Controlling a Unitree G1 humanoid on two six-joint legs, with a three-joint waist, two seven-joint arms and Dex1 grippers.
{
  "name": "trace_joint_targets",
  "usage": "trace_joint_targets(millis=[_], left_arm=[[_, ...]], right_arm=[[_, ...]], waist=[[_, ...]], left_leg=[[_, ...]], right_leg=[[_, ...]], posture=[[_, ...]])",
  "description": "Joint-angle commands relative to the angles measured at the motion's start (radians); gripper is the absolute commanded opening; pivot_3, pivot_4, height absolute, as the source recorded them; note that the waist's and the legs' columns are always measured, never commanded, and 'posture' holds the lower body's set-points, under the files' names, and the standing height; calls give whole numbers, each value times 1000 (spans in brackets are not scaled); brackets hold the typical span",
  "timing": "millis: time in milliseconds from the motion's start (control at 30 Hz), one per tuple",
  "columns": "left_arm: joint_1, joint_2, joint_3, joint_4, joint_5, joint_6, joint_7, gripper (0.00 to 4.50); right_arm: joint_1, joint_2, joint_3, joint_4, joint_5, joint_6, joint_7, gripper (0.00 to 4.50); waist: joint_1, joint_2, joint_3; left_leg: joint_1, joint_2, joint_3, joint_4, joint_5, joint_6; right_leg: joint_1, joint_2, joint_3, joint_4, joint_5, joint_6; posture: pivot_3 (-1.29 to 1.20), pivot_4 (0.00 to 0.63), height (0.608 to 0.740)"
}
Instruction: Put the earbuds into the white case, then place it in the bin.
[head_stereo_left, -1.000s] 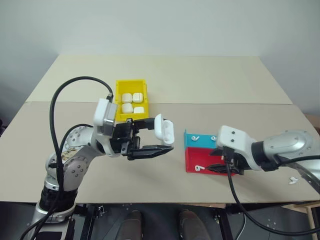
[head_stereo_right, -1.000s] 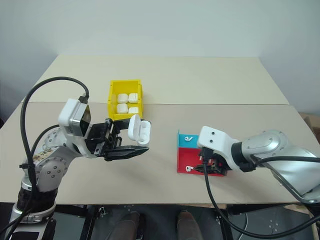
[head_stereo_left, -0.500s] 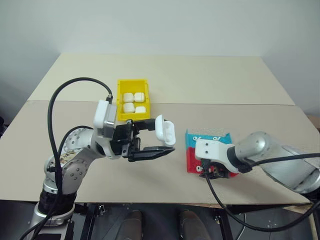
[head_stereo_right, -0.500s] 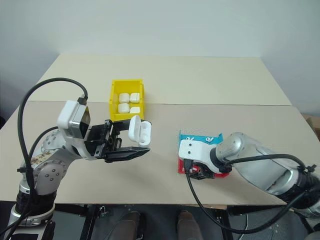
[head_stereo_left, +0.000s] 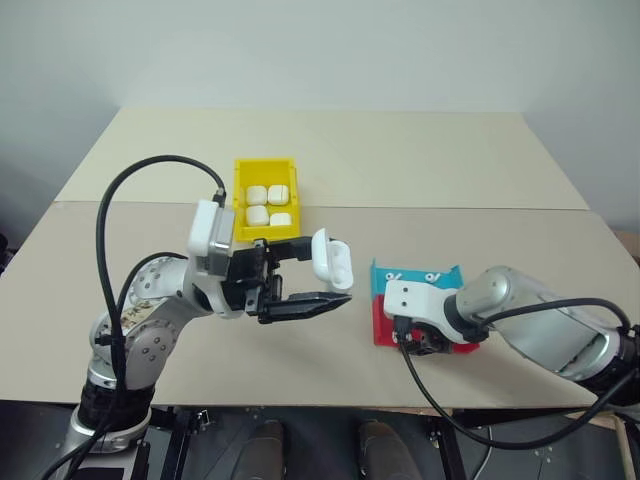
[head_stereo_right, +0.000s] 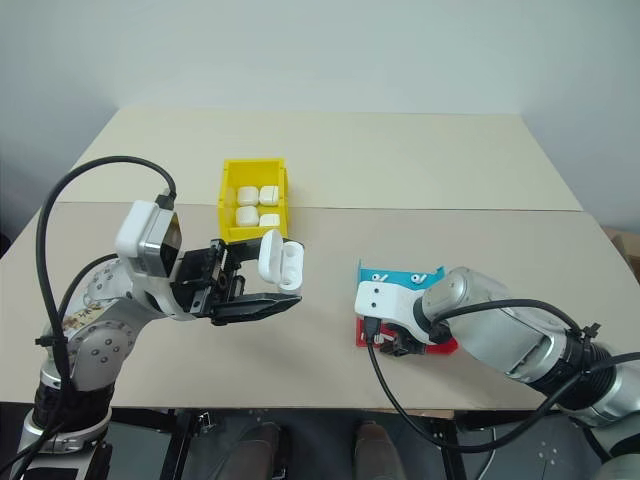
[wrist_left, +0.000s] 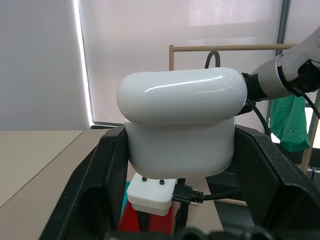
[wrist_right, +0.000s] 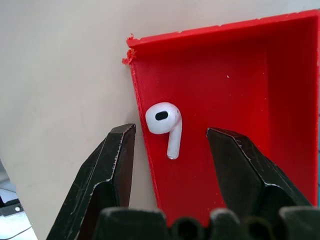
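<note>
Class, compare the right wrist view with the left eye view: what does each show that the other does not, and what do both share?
Right wrist view alone: the earbud lying in the red tray, between the open right gripper fingers, one finger outside the tray wall.

Left eye view alone: the yellow bin with four white cases inside, the blue tray holding earbuds, and the left gripper shut on the white case, its lid open.

Both: the red tray on the beige table.

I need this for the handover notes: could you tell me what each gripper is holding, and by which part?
The left gripper holds the open white case by the sides of its body. The right gripper holds nothing; it straddles an earbud in the red tray.
</note>
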Motion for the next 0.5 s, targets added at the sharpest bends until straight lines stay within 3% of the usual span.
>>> trace_joint_targets(millis=[33,500], left_arm=[[4,-3,10,-45,-13,-19,7,2792],[11,-2,13,-51,-6,-30,13,2792]], right_arm=[[4,8,-13,-6,-20,-15,-4,2731],[3,15,-1,4,-45,-43,23,2731]], waist=[[0,0,0],[0,0,0]], left_leg=[[0,0,0,0,0,0],[0,0,0,0,0,0]], right_leg=[[0,0,0,0,0,0],[0,0,0,0,0,0]], posture=[[0,150,740],[0,150,740]])
